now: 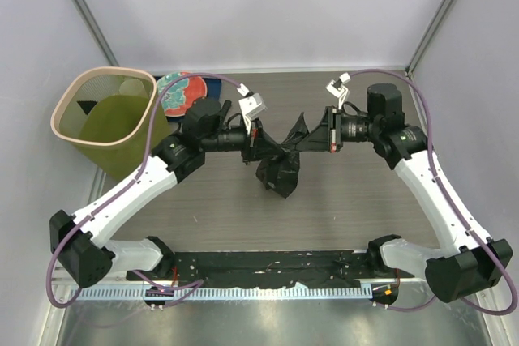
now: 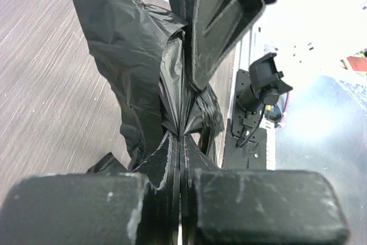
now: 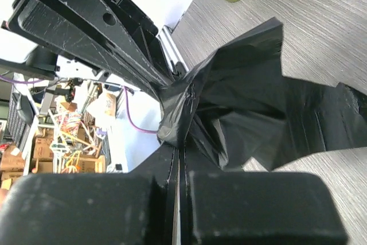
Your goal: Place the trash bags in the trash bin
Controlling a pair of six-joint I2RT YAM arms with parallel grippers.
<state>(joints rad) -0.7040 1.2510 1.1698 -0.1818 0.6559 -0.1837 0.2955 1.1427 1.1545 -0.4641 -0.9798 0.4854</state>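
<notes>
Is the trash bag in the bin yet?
Out: the trash bag is pinched between the left gripper and right gripper, apart from the trash bin.

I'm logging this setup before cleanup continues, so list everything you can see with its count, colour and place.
thin glossy black plastic trash bag: one, black, stretched between both grippers over mid-table, its bulk sagging toward the near side.
tall olive-green see-through plastic trash bin: one, olive with a pale beige rim, far left corner.
round red-and-teal plate: one, red and teal, far left, just right of the bin.
wood-grain table: one, grey-brown, under everything.
left gripper: one, black, shut on the bag's left end.
right gripper: one, black, shut on the bag's right end.
</notes>
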